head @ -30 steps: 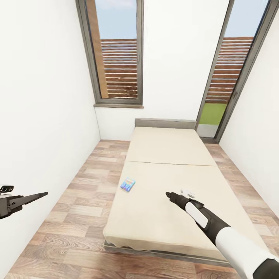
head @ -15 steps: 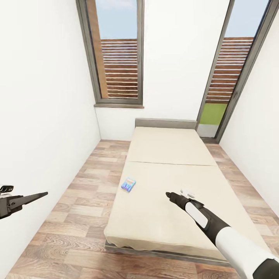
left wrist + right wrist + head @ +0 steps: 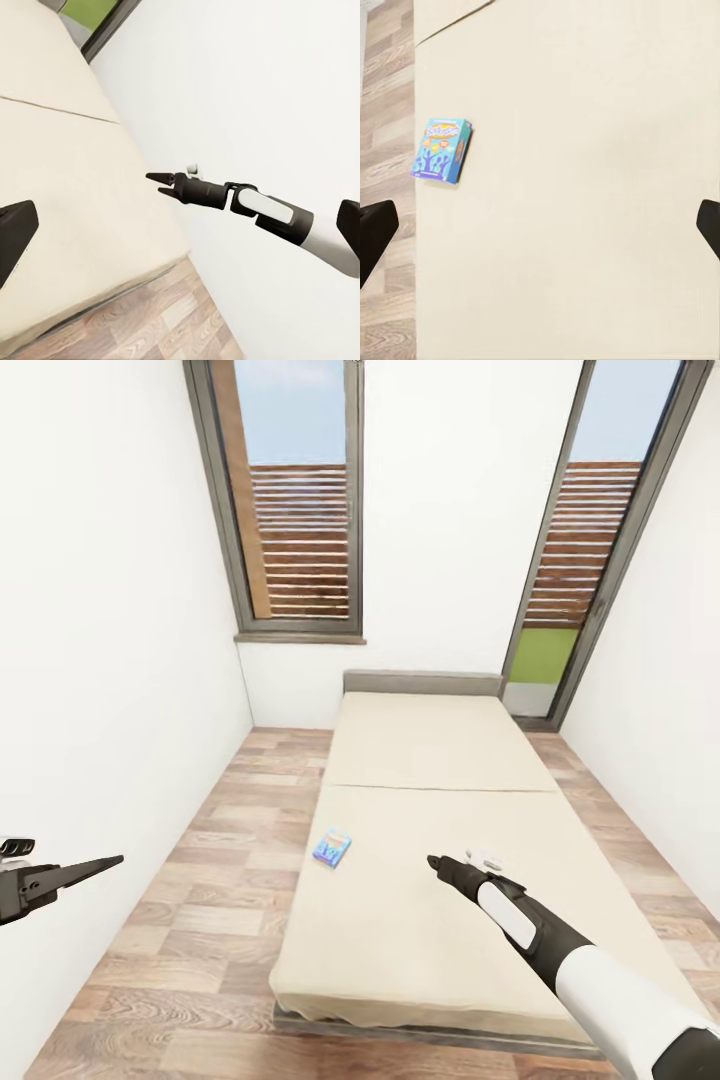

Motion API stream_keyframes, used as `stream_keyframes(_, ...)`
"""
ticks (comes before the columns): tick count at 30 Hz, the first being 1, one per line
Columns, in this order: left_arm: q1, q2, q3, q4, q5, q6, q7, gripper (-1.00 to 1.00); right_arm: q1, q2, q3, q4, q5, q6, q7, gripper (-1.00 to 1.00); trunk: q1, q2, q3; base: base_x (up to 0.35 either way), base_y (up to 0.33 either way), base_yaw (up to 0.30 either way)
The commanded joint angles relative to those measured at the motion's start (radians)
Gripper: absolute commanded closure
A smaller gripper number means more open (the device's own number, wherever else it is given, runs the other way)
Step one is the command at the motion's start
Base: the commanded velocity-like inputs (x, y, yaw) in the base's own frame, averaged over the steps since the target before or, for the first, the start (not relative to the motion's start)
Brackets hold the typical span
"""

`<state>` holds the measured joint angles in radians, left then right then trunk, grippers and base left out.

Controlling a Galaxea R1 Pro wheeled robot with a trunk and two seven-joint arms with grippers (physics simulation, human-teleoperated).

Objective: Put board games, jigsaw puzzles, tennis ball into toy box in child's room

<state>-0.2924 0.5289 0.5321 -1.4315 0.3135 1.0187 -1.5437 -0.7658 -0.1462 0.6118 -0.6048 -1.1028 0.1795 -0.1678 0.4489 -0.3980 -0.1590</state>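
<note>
- On the bed (image 3: 440,760), near its left edge, the small blue board game (image 3: 331,848) lay flat, apart from both arms.
- Our right pincer (image 3: 436,863) hovered over the mattress with its jaws wide open, holding nothing.
- Our left pincer (image 3: 112,859) was parted.
- We judged the box light, stiff and thin, best taken across its short width at the edges.

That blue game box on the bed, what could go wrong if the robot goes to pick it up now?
The blue game box lies right at the edge of the bed; a nudge might tip it to the floor. It lies flat on soft mattress, so fingers may struggle to get under it. The right gripper hangs off to one side of it, so reaching needs care.
</note>
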Motion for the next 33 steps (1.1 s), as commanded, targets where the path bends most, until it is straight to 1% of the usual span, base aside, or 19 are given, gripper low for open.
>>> stream_keyframes(1,-0.001,0.000,0.000,0.000,-0.001,0.011,-0.004,-1.00,-0.001,-0.001,0.007,-0.003,-0.007,-0.001,-0.009,-1.00,0.001,-0.002,-0.001,0.226,0.195,-0.136)
stream_keyframes(8,-0.001,0.000,0.000,0.000,-0.001,0.011,-0.005,-1.00,-0.001,-0.001,0.008,-0.002,-0.006,-0.007,-0.008,-1.00,0.001,-0.002,0.009,0.159,0.126,-0.139)
stream_keyframes(23,-0.001,0.000,0.000,0.000,-0.001,0.011,-0.006,-1.00,-0.002,-0.001,0.008,-0.002,-0.006,-0.008,-0.009,-1.00,0.001,-0.002,0.030,0.011,0.008,-0.135)
stream_keyframes(33,-0.001,-0.001,0.000,0.000,-0.001,0.011,-0.006,-1.00,-0.002,-0.001,0.009,-0.001,-0.006,-0.007,-0.009,-1.00,0.001,-0.002,0.033,0.023,0.000,-0.025)
